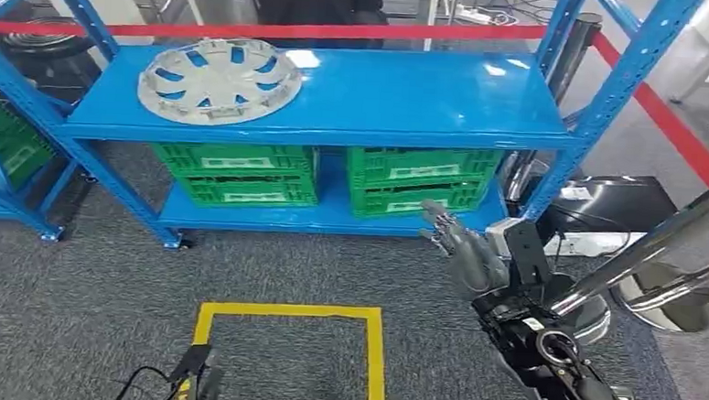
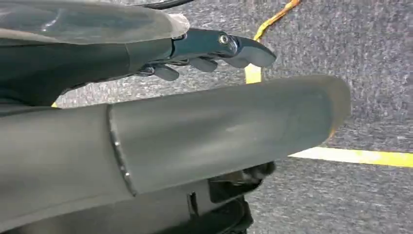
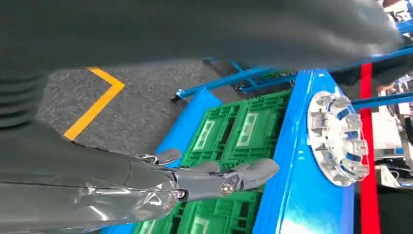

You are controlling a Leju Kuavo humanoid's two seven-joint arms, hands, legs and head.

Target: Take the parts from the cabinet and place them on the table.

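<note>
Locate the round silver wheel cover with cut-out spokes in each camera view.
Head view: the round silver wheel cover lies flat on the blue shelf's top level, towards its left end.
Left wrist view: not in it.
Right wrist view: wheel cover at right, on the same blue shelf.
Shared landmark: green crates underneath.

You're in a workshop or storage area: ahead of the right hand [image 1: 465, 252] stands a blue steel rack [image 1: 338, 98] with green crates [image 1: 242, 174] on its lower shelf, grey carpet marked with yellow floor tape [image 1: 375, 357] below the hand, and red barrier tape [image 1: 341, 32] beyond the rack.
</note>
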